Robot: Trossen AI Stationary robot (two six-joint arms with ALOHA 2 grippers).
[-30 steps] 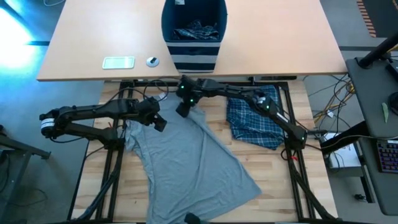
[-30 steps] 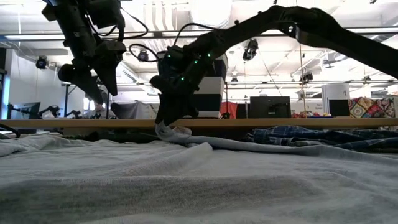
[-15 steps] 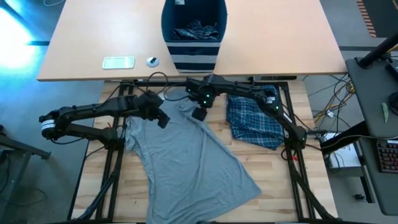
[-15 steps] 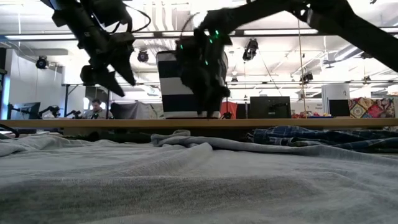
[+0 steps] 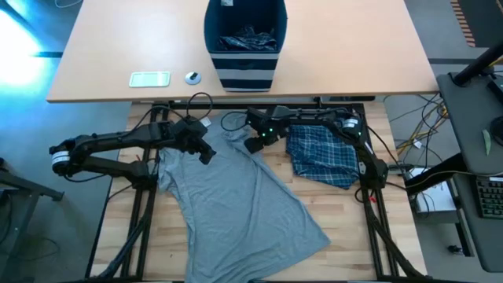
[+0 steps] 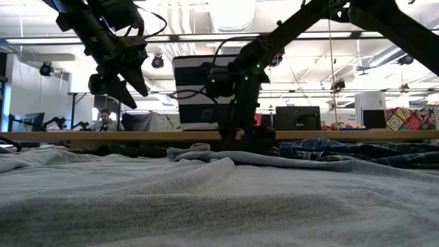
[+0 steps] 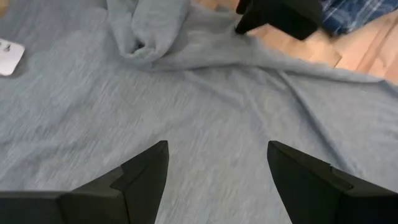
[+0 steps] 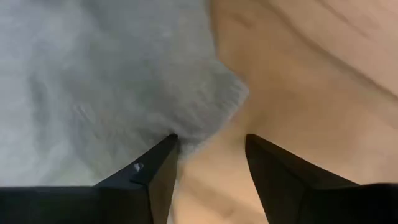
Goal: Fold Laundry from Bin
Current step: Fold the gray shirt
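Wooden table (image 5: 346, 228); grey T-shirt (image 8: 93, 74) edge near right fingers (image 8: 155, 171).

Dark jointed arms, green lights

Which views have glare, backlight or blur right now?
High view: blue-white glare at the top-left corner, otherwise even light. Low view: bright ceiling lights backlight both arms into silhouettes; the near grey T-shirt is soft. Left wrist view: mildly blurred, the right arm a dark smear. Right wrist view: T-shirt edge and wooden table soft.
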